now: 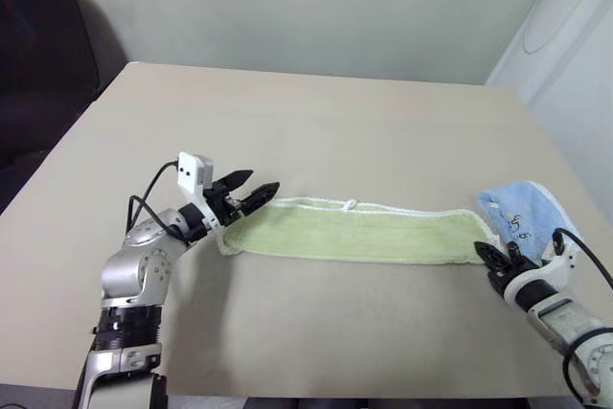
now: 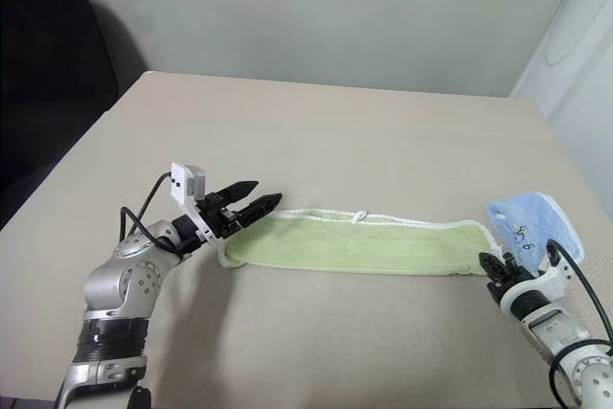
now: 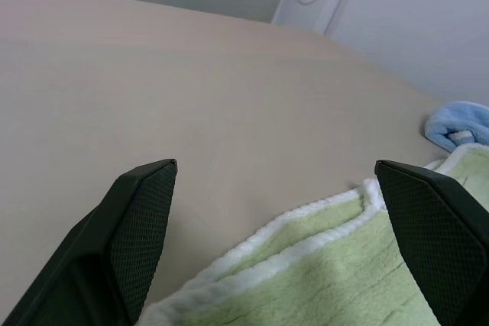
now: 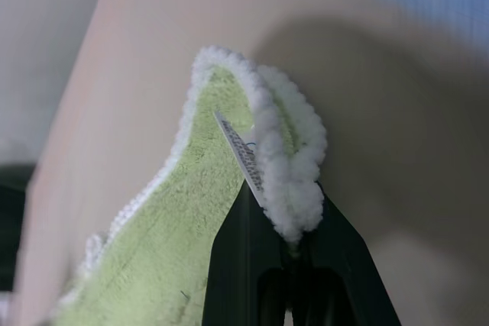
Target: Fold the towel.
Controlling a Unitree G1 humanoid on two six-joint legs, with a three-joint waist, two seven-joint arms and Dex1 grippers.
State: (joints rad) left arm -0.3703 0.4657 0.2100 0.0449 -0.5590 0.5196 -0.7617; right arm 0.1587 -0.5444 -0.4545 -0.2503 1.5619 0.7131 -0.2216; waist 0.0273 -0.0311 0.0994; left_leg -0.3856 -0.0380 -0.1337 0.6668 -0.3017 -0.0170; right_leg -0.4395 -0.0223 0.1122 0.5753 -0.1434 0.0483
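Towel (image 1: 359, 232) lies as a long folded strip across the table (image 1: 316, 131), running from 9 to 3 o'clock. Right gripper (image 1: 495, 258) is clamped on its 3 o'clock end, white edging pinched between the fingers, beside the blue cloth (image 1: 525, 210). Left gripper (image 1: 251, 194) hovers with jaws wide over the 9 o'clock end. Best to close fully around both layers before lifting, keeping the edges matched.

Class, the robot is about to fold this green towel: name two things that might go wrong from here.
1. The right claw pinches only the towel at its edging, so it might slip out when lifted.
2. The left claw is open, so its end may drag. The blue cloth beside the right end might snag.
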